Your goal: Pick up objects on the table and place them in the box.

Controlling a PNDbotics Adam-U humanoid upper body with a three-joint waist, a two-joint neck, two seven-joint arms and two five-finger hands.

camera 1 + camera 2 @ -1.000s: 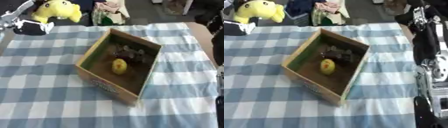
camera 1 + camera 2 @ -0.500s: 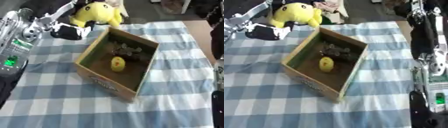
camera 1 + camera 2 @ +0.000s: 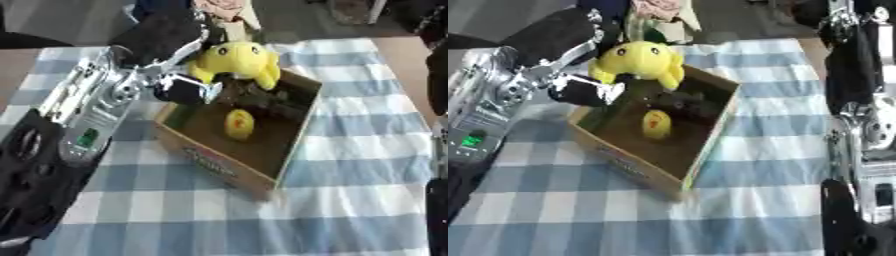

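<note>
Across the bench point(image 3: 350, 200) lies a blue-and-white checked cloth point(image 3: 359, 165), and bare brown bench top shows past its far right corner. On the cloth, near the middle, sits an open cardboard box point(image 3: 214, 165), turned askew so one corner points toward me, with printing on its near outer wall. My left arm comes in from the lower left, silver and black, and my left robot hand point(image 3: 179, 90) is over the box's far left corner, its fingers curled round a yellow plush toy point(image 3: 238, 59). That toy has two dark eyes and hangs above the far rim of the box, its lower edge about level with the rim; I cannot tell whether it touches the cardboard. Inside the box, on its brown floor, a small yellow object point(image 3: 237, 123) lies near the centre, and a dark clump point(image 3: 262, 102) lies just beyond it toward the far wall. My right arm stands along the right edge of the right eye view, and I cannot make out my right robot hand there. Beyond the far edge of the bench some pale and dark items point(image 3: 662, 20) lie blurred against a grey floor
</note>
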